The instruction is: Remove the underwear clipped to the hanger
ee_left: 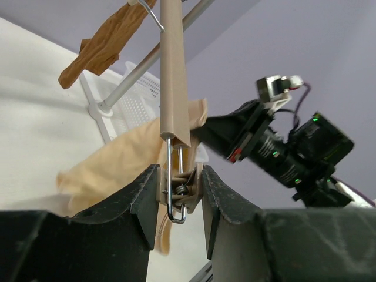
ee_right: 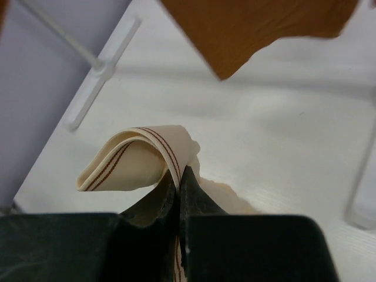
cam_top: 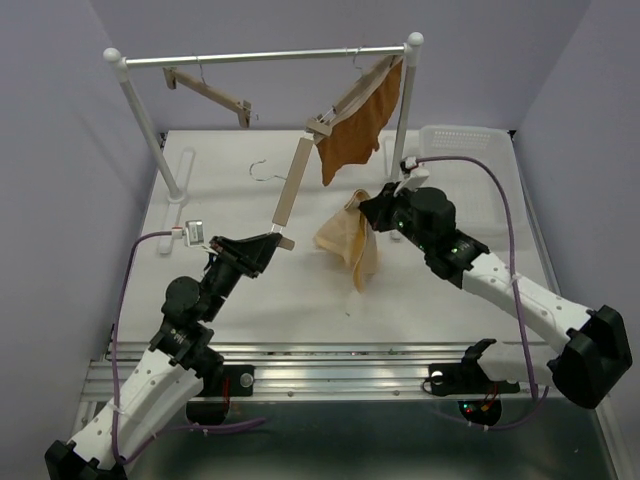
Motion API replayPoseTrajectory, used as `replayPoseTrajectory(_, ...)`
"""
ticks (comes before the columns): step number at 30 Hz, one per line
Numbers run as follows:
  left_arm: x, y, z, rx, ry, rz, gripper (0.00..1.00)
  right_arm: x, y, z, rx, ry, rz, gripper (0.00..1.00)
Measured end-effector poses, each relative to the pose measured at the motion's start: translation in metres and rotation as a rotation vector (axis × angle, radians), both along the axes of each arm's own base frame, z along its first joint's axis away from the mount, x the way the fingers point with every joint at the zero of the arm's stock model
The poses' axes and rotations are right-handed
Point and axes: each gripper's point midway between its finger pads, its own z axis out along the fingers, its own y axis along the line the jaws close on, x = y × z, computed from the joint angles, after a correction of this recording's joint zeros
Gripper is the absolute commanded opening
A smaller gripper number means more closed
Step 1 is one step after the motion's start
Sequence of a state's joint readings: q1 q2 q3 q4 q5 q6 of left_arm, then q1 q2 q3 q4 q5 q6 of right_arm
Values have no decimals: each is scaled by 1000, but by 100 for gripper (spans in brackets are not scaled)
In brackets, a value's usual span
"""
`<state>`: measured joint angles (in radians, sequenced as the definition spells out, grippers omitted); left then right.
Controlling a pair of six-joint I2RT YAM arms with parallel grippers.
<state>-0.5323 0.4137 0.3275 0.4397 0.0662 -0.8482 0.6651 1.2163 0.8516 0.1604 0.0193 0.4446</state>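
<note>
The underwear point(cam_top: 345, 240) (apparently free of both clips already) is being pinched tight by the right gripper point(ee_right: 179, 175), the hanger point(cam_top: 292, 185) being clamped by the left gripper point(ee_left: 181, 195).

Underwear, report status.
Left gripper shut on hanger clip end. Right gripper shut on underwear, apparently off the hanger. Orange-brown garment hangs near hanger's far end.

Hanger point(cam_top: 291, 190): light-wood bar, steeply tilted, lower clip end pinched in left tool point(cam_top: 272, 241). Underwear point(cam_top: 348, 240): cream, crumpled, brown-striped band gripped by right tool point(cam_top: 362, 207), lower folds hanging above tabletop point(cam_top: 230, 290), apart from bar
</note>
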Motion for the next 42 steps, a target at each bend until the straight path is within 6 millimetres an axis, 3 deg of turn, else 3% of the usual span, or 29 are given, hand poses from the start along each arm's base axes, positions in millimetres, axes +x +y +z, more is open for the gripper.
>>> replayPoseTrajectory(4,0,3,-2,7,6,18,0,32,-56,63,-5,-97,-267,1)
replayPoseTrajectory(7,0,5,-4,29,1,29,0,50,-101,97,-2,-145,-426,1)
replayPoseTrajectory(10,0,8,-1,62,-2,40,0,66,-144,111,-39,-156,-571,1)
replayPoseTrajectory(20,-22,36,44,187,-111,126,0,112,-257,114,-204,-121,-893,1)
replayPoseTrajectory(22,-27,42,54,199,-133,146,0,123,-273,111,-220,-107,-919,1)
replayPoseTrajectory(25,-33,51,69,208,-168,174,0,146,-297,89,-264,-52,-952,1)
replayPoseTrajectory(30,-33,52,60,243,-145,176,0,181,-309,29,-322,78,-928,7)
replayPoseTrajectory(33,-33,51,57,251,-136,170,0,188,-312,-11,-371,168,-920,8)
replayPoseTrajectory(37,-34,50,57,252,-136,163,0,194,-313,-52,-425,270,-901,89)
replayPoseTrajectory(39,-34,50,56,253,-136,161,0,194,-310,-61,-431,297,-866,99)
replayPoseTrajectory(42,-36,49,56,253,-140,148,0,191,-299,-59,-404,308,-803,100)
